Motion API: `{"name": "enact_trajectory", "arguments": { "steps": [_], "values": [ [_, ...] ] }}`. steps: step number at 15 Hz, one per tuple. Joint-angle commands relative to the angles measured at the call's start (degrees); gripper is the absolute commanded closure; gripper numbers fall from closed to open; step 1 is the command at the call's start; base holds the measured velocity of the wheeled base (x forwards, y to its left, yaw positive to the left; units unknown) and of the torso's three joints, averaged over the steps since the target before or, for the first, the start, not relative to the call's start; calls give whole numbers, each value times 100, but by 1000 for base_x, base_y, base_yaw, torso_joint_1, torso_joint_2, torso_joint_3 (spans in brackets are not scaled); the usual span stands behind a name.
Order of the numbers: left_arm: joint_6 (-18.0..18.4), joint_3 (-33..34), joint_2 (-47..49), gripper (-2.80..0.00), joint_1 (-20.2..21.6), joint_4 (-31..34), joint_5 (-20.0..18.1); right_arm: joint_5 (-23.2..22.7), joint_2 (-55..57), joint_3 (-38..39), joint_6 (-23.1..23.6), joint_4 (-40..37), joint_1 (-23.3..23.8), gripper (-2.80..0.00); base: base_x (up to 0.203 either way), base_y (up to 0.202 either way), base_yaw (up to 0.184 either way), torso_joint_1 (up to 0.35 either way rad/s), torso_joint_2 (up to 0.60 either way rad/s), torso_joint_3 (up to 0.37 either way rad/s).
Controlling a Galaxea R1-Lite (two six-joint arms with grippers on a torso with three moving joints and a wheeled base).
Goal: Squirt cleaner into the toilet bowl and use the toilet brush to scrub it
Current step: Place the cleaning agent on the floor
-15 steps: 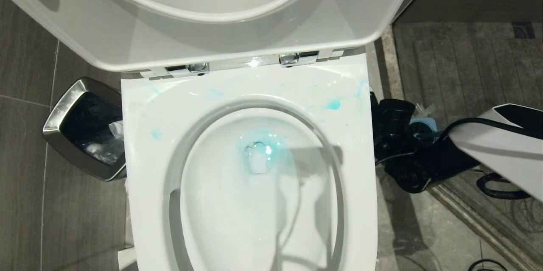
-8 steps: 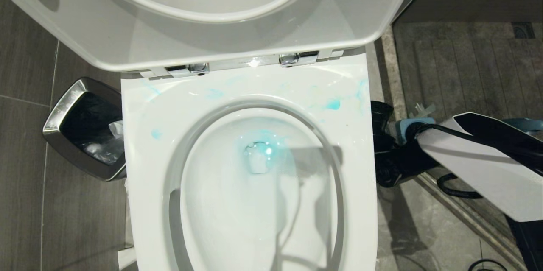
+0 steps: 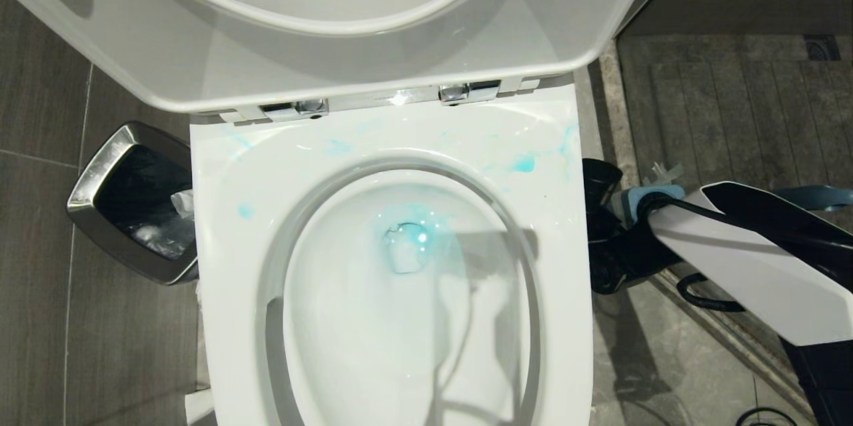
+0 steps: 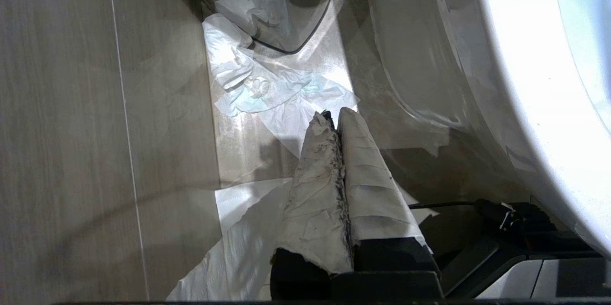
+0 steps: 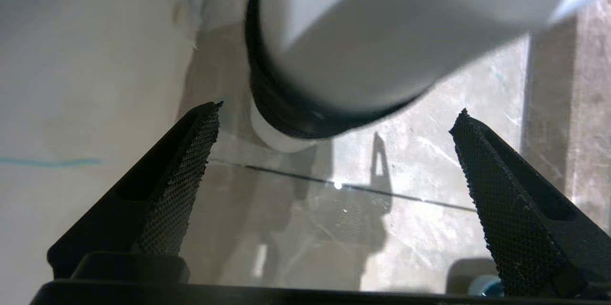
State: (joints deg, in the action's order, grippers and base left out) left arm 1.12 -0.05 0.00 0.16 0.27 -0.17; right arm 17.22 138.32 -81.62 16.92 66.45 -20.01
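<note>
Glossy oval toilet bowl (image 3: pixel 220 226), turquoise cleaner (image 3: pixel 523 163) smears, right pincer (image 5: pixel 334 176) spread wide

Glossy ceramic toilet bowl (image 3: pixel 226 226); steel-rimmed bin (image 3: pixel 100 169).

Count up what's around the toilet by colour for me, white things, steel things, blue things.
White: 2, the toilet bowl and the crumpled tissue on the floor
Steel: 1, the waste bin
Blue: 2, the cleaner smears and the toilet brush handle
Total: 5
</note>
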Motion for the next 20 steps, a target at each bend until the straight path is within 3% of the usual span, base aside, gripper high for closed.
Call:
{"name": "enact_trajectory", "arguments": {
  "steps": [1, 13, 20],
  "values": [
    [2, 3, 9, 0, 2, 0, -1, 18, -92, 135, 14, 67, 82, -280, 0, 0, 0, 0, 0, 0],
    [2, 5, 9, 0, 2, 0, -1, 18, -631, 1163, 215, 598, 489, -280, 0, 0, 0, 0, 0, 0],
    [2, 5, 9, 0, 2, 0, -1, -26, -563, 1567, 32, 695, -35, -280, 0, 0, 0, 0, 0, 0]
  ]
}}
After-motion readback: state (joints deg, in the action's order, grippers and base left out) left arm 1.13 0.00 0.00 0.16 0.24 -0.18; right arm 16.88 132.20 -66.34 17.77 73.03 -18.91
